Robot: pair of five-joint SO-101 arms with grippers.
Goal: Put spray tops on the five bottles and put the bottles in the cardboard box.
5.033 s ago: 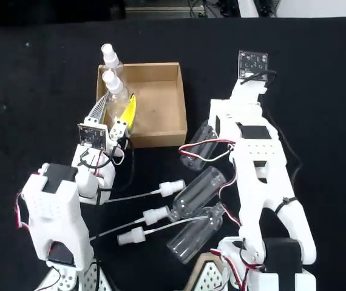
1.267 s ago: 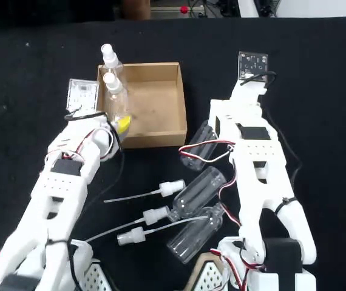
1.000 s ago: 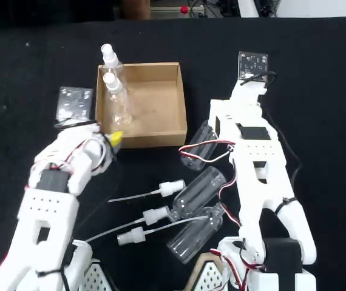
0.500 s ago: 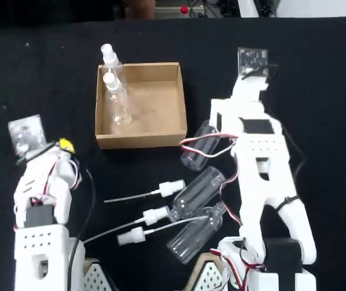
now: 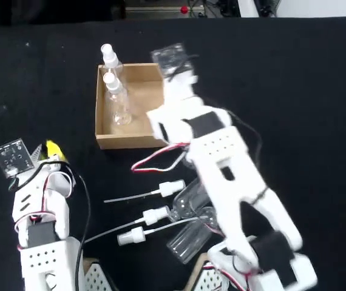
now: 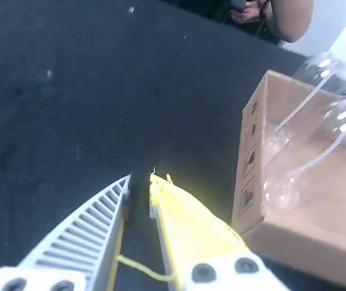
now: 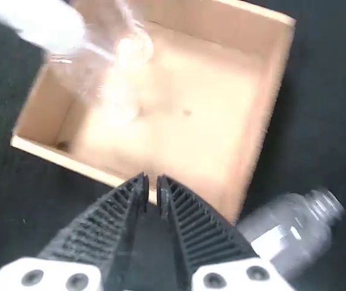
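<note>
- Since 5 s ago the left arm has drawn back from the cardboard box (image 5: pixel 138 141) to 8 o'clock on the table (image 5: pixel 300 91), and the right arm has swung in across the box's 4 o'clock corner
- Left gripper (image 6: pixel 140 179): fingers nearly pressed together, holding nothing, over bare table at 8 o'clock of the box
- Right gripper (image 7: pixel 150 179): fingers nearly pressed together, empty, above the box's near wall
- Count: 2 capped bottles (image 5: pixel 118 104) stand in the box at its 9 o'clock wall; 3 uncapped bottles (image 5: pixel 188 242) and 3 loose spray tops (image 5: pixel 172 187) lie on the table at 5 o'clock of the box
- Key relation: the uncapped bottles lie with long axes running roughly 8 o'clock to 2 o'clock, partly under the right arm, the nearer arm; spray tops lie just beside them at 9 o'clock, two tubes trailing toward 8 o'clock, the nearest top's toward 2 o'clock
- Judgement: 2 of 5 done; next a bottle and a top need picking up
</note>
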